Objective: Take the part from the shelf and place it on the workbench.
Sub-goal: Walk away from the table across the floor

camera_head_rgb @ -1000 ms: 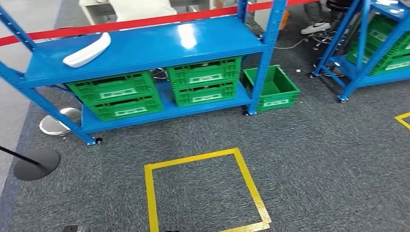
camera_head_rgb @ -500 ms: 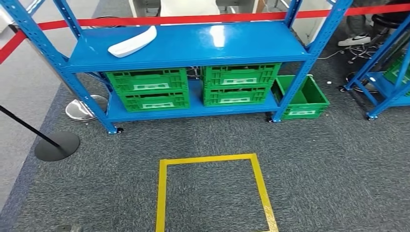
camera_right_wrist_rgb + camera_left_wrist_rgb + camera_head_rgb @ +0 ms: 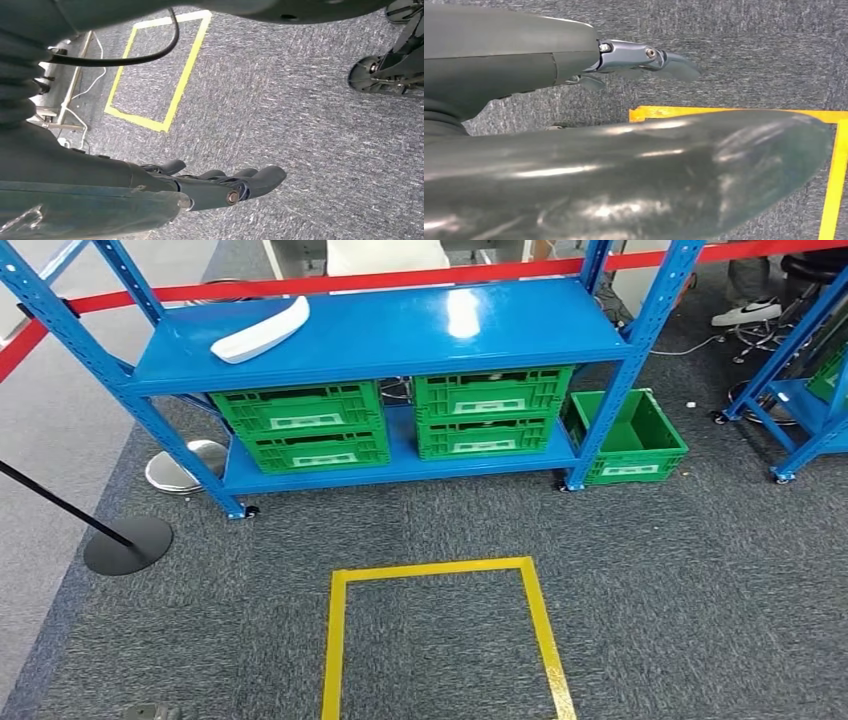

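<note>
Four green crates (image 3: 300, 425) sit stacked in two pairs on the bottom board of a blue shelf (image 3: 400, 335), and a fifth green crate (image 3: 630, 440) stands on the carpet just beside the shelf's right front post. The white part (image 3: 258, 331), long and curved, lies on the top board toward its left end, apart from everything else there. A red barrier tape (image 3: 330, 282) runs behind the shelf. On the grey carpet (image 3: 680, 580) in front of the shelf is a square outlined in yellow tape (image 3: 440, 568). To the left stands a black post on a round base (image 3: 127, 544), with a shiny round base (image 3: 180, 465) farther back near the shelf's left leg. A second blue shelf (image 3: 800, 390) stands at the right edge.

The left hand (image 3: 644, 57) hangs over the carpet, its fingers stretched out straight and holding nothing. The right hand (image 3: 225, 185) also hangs over the carpet with its fingers extended side by side, nothing between them.
</note>
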Robot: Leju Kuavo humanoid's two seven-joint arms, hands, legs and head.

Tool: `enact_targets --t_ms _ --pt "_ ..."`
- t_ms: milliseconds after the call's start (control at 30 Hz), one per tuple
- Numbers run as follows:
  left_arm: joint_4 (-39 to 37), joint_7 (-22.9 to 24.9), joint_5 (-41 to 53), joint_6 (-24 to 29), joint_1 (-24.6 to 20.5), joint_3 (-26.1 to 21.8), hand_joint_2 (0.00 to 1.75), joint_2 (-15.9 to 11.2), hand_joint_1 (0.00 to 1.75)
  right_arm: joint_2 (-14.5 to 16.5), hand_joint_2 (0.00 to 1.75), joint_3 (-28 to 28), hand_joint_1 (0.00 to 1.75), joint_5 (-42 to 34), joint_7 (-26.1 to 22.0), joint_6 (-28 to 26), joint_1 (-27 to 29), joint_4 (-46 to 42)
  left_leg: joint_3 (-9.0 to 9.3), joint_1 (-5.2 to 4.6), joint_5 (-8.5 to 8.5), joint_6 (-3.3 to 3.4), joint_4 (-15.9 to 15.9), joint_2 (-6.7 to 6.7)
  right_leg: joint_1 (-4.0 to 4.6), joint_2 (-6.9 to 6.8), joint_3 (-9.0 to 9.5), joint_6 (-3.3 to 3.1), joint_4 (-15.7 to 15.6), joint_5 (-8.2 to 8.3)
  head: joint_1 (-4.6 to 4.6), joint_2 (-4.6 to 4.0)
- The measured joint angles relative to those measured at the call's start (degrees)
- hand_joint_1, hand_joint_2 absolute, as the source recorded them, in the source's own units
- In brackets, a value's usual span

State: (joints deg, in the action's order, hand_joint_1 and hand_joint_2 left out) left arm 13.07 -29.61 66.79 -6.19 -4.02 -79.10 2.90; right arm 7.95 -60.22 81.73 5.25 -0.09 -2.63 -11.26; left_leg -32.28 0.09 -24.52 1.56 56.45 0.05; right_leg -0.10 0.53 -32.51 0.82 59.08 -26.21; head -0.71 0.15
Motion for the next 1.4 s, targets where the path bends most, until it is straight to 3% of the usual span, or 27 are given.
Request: enact_targets --t_ms 100,167,200,633,667,700,767,833,1067,1200,1400 --pt "0.0 0.2 0.0 0.0 0.0 0.0 0.00 0.1 0.00 0.0 0.00 -0.1 0.00 -0.2 -0.5 0.0 0.0 0.0 0.01 0.21 0.30 -2.31 -0.4 0.00 0.10 -0.03 -0.19 -0.05 0.1 0.03 -0.03 0.00" --pt "0.0 0.4 0.0 0.0 0.1 0.0 0.00 0.2 0.00 -0.1 0.00 -0.2 0.00 -0.2 -0.8 0.1 0.0 0.0 0.01 0.32 0.32 -3.47 -0.5 0.00 0.12 -0.05 -0.25 -0.05 0.1 0.03 -0.03 0.00" --pt "0.0 0.5 0.0 0.0 0.1 0.0 0.00 0.3 0.00 -0.1 0.00 -0.3 0.00 -0.2 -0.9 0.1 0.1 0.0 0.00 0.34 0.31 -3.70 -0.5 0.00 0.12 -0.06 -0.26 -0.04 0.1 0.04 -0.04 0.00" --pt "0.0 2.1 -0.4 0.4 0.2 0.0 0.00 0.5 0.00 -0.2 0.00 -0.5 0.00 -0.2 -0.4 0.9 0.2 0.0 -0.10 0.04 0.24 -3.61 -0.5 0.00 -0.22 -0.08 -0.11 0.48 -0.3 0.37 -0.06 0.00" --pt "0.0 2.4 -0.9 0.4 0.2 -0.1 0.00 0.5 0.44 -0.2 0.00 -0.5 0.07 -0.2 -0.2 0.9 0.2 0.0 -0.10 0.02 0.24 -3.59 -0.5 0.00 -0.24 -0.08 -0.11 0.49 -0.3 0.37 -0.06 0.00" --pt "0.0 2.7 -1.5 0.3 0.2 -0.3 0.00 0.5 0.87 -0.2 0.00 -0.5 0.22 -0.4 0.0 0.9 0.2 0.0 -0.10 0.00 0.24 -3.57 -0.5 0.00 -0.26 -0.08 -0.11 0.50 -0.3 0.38 -0.06 0.00" --pt "0.0 2.6 -3.0 0.0 0.2 -0.9 0.00 0.4 1.75 -0.2 0.00 -0.7 1.10 -1.1 -0.1 0.7 0.2 0.0 -0.10 -0.02 0.24 -3.56 -0.4 0.00 -0.27 -0.08 -0.12 0.50 -0.3 0.38 -0.06 0.00" --pt "0.0 1.5 -4.1 -0.8 0.2 -1.5 0.00 0.4 1.75 -0.2 0.00 -1.3 1.75 -2.7 -1.2 0.5 0.1 0.0 -0.10 -0.02 0.25 -3.55 -0.4 0.00 -0.28 -0.08 -0.12 0.50 -0.3 0.38 -0.06 0.00" --pt "0.0 -1.6 -5.2 -2.0 0.1 -2.6 0.00 0.2 1.75 -0.2 0.00 -4.8 1.75 -7.3 -5.9 0.9 -0.1 0.0 -0.10 -0.03 0.26 -3.53 -0.4 0.00 -0.28 -0.08 -0.12 0.50 -0.3 0.38 -0.06 0.00" --pt "0.0 -2.6 -5.1 -2.0 0.1 -2.6 0.00 0.1 1.75 -0.2 0.00 -6.0 0.93 -8.6 -9.7 1.8 -0.1 0.0 -0.10 -0.03 0.26 -3.53 -0.4 0.00 -0.29 -0.08 -0.12 0.50 -0.3 0.38 -0.05 0.00" --pt "0.0 -3.4 -5.2 -1.4 0.0 -2.6 0.00 0.1 1.75 -0.2 0.00 -7.1 0.93 -9.5 -14.7 1.2 -0.2 0.0 -0.10 -0.05 0.26 -3.52 -0.4 0.00 -0.31 -0.08 -0.12 0.50 -0.3 0.38 -0.06 0.00"
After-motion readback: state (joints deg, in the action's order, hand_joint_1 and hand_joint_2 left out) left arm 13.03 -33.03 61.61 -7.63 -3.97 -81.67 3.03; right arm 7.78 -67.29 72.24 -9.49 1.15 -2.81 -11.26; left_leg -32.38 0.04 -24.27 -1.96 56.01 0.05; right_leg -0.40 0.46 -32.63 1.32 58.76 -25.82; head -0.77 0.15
